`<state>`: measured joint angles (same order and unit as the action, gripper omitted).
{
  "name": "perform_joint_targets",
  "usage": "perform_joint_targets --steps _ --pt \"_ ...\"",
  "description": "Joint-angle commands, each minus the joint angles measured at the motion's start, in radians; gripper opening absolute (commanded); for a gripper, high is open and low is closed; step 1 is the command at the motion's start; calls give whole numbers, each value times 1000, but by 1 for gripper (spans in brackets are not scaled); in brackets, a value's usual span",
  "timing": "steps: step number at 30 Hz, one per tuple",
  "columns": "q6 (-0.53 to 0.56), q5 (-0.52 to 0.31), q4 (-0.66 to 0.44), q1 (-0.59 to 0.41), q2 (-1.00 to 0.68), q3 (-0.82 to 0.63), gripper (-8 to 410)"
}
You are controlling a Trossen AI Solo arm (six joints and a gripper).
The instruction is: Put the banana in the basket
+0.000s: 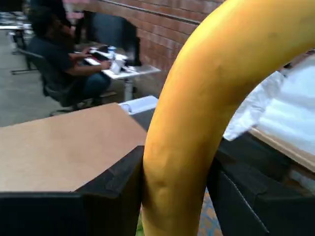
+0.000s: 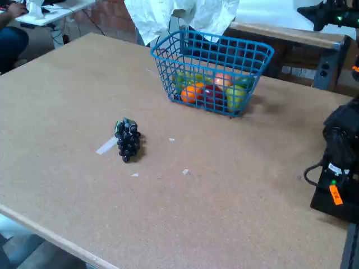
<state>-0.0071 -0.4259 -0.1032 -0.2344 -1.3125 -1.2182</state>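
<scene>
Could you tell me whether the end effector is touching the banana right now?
Touching. In the wrist view, the end effector has its dark fingers pressed against both sides of the yellow banana, with no gap visible.

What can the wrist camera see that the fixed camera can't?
Only the wrist view shows the banana, held between the hand's dark fingers.

Only the fixed view shows the whole blue basket with fruit inside, and the grape bunch lying on the table.

Both show the brown table, the brick wall, and a seated person in the background.
</scene>
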Motion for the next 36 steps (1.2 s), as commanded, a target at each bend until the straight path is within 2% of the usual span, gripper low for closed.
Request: perform_joint_targets --steps 1,5,13,18,24,36 --pt "45 145 6 -241 -106 -1 -1" --pt "34 212 4 -286 -211 0 -1" --pt "44 253 86 -293 -435 0 -1" --pt "63 289 98 -293 -512 0 -1" --pt "78 293 100 -292 -526 1 -1" --pt "89 369 100 -288 -506 1 0"
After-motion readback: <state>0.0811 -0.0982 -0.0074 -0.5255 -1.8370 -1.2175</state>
